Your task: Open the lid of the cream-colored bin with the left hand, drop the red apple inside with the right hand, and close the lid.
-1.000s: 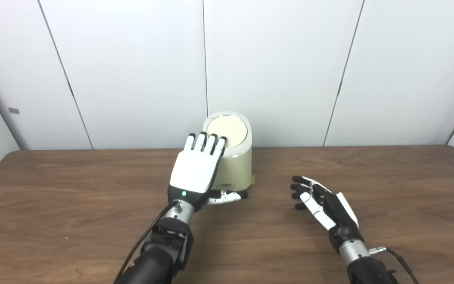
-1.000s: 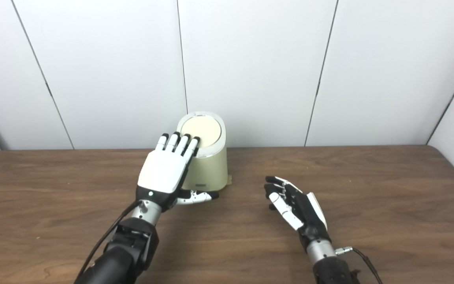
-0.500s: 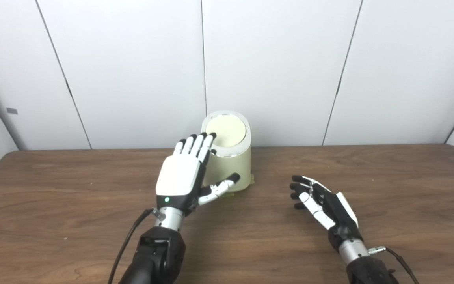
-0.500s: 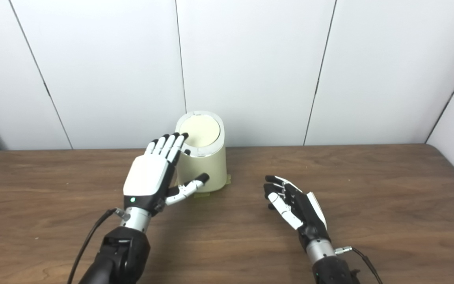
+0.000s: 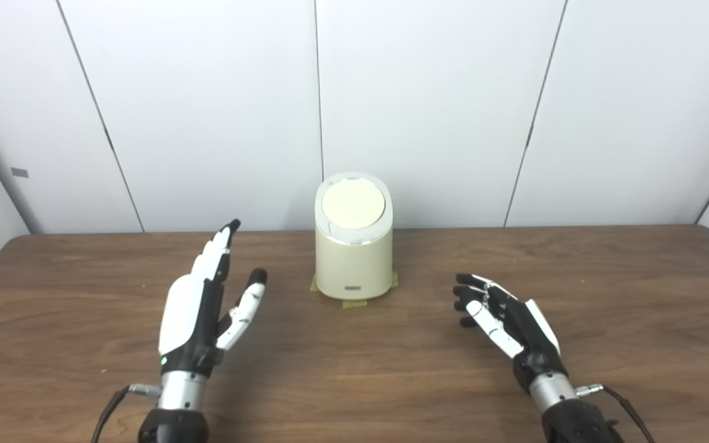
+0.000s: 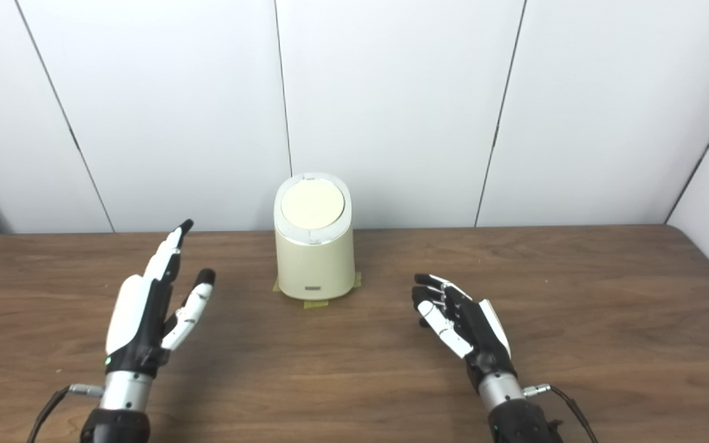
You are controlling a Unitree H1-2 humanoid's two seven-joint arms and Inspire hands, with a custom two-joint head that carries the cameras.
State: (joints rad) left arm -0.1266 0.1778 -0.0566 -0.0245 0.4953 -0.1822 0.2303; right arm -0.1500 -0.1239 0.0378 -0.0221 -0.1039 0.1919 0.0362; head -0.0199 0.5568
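With the lid (image 5: 352, 203) shut on the cream bin (image 5: 354, 264) mid-frame and no apple showing, both robot hands, left robot hand (image 5: 197, 311) and right robot hand (image 5: 502, 317), needed only to rest empty, fingers apart, on the worktop (image 5: 607, 295).

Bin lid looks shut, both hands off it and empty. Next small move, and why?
Probably just settle both hands on the table and stop. The bin stands with its lid flat and closed, no apple is in view, and the left hand and right hand are open, apart from the bin.
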